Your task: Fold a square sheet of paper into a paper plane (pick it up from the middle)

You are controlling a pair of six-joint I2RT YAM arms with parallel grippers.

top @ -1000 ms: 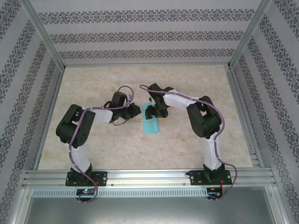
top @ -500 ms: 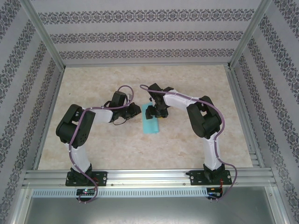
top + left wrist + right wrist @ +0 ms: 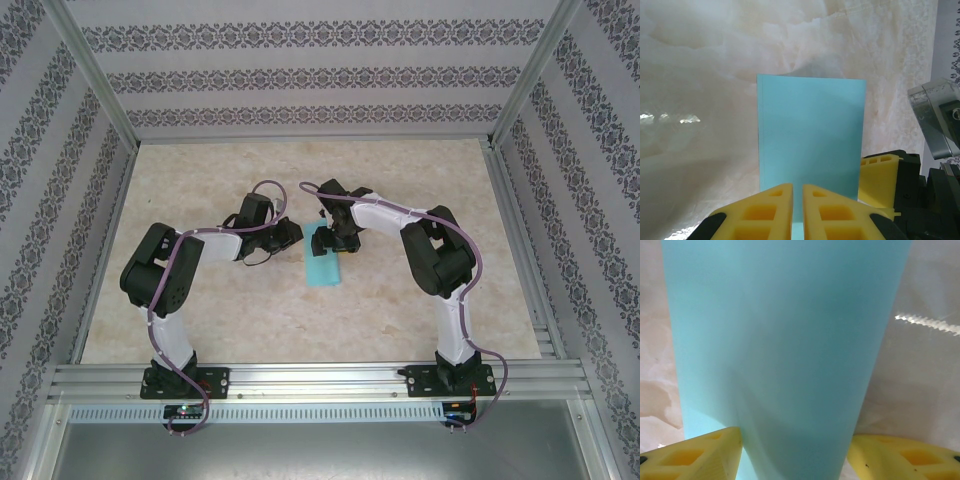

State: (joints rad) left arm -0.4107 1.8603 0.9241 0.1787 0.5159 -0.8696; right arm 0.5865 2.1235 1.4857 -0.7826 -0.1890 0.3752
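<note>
Hovering just above paper (image 3: 810, 135) by its near edge with left gripper (image 3: 797, 192). Straddling it with right gripper (image 3: 796, 440), spread wide, one finger at each side.

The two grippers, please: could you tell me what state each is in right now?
Left gripper: slightly open, at the edge of the turquoise paper; not gripping it.
Right gripper: open, straddling the paper.

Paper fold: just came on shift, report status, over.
Left gripper slightly open over one end of the paper. Right gripper open, straddling it. Paper a folded rectangle, no plane yet. Both grippers crowd that end.
</note>
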